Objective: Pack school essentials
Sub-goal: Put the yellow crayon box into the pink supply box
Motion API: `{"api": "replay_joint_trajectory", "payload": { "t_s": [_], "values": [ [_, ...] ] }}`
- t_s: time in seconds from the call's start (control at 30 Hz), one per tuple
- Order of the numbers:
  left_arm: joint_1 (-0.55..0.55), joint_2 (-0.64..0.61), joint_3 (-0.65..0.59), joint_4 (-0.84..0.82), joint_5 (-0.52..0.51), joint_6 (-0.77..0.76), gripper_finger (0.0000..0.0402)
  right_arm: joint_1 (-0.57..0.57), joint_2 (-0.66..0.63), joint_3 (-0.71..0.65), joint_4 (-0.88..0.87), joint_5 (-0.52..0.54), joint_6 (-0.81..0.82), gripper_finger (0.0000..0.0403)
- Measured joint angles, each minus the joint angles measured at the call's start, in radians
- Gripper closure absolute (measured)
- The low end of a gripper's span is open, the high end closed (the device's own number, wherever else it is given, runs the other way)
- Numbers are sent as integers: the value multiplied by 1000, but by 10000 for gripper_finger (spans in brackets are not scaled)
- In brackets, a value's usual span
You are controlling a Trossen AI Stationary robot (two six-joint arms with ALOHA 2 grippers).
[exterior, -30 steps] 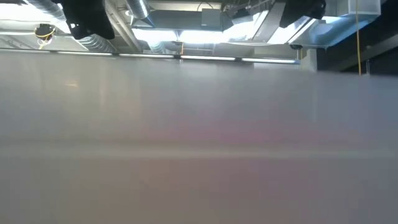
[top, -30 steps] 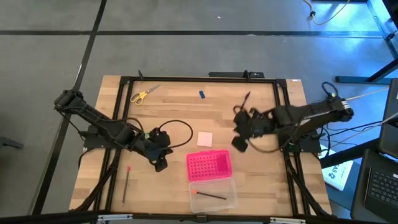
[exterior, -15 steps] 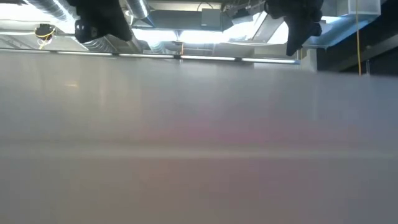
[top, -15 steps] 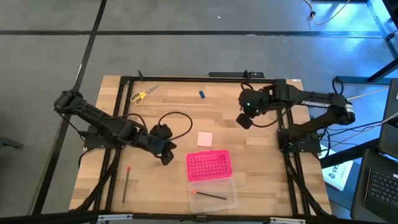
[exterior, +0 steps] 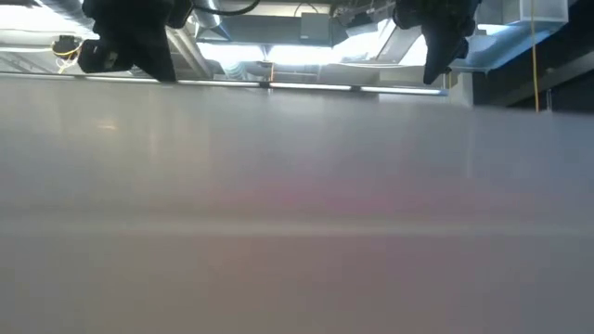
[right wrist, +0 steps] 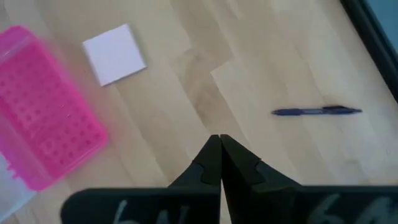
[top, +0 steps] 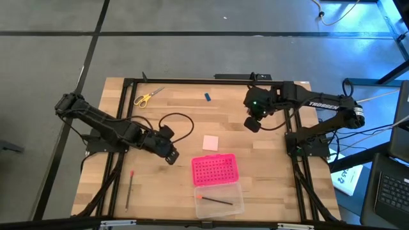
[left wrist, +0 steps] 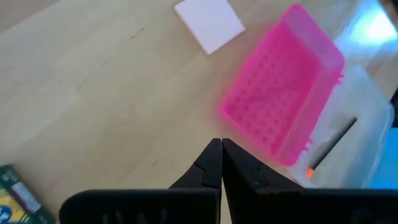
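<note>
The pale pink pad (top: 210,142) lies flat on the table between the two arms. Yellow-handled scissors (top: 147,97) and a tiny blue piece (top: 208,97) lie near the far edge. A thin pencil (top: 130,190) lies near the left corner. A dark blue pen (right wrist: 317,111) shows in the right wrist view; my right arm covers it from above. A corner of the crayon box (left wrist: 12,193) shows in the left wrist view. My left gripper (top: 171,158) hovers shut, left of the pink box (top: 214,169). My right gripper (top: 250,124) hovers shut, right of the pad.
The bright pink dotted box has a clear half (top: 219,199) toward the near edge, and an orange-tipped pencil (top: 214,200) lies in it. A black frame (top: 192,82) runs round the table. A black cable (top: 182,124) loops over the left arm. A blurred grey surface fills most of the low view.
My right gripper has swung from beside the pad toward the table's far edge and now hangs over the spot where the pen lay. My left gripper has shifted a little toward the far edge. No object has moved.
</note>
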Motion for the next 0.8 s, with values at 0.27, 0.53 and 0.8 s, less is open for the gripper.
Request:
{"api": "replay_joint_trajectory", "payload": {
  "t_s": [0.27,0.53,0.8],
  "values": [
    [40,0,0,-95,118,-153,369,0,0,0,43,0,-8,397],
    [40,0,0,-188,154,-250,312,0,0,0,47,1,-11,397],
    [39,0,0,-345,304,-667,285,0,0,0,81,-64,-77,397]
  ]
}}
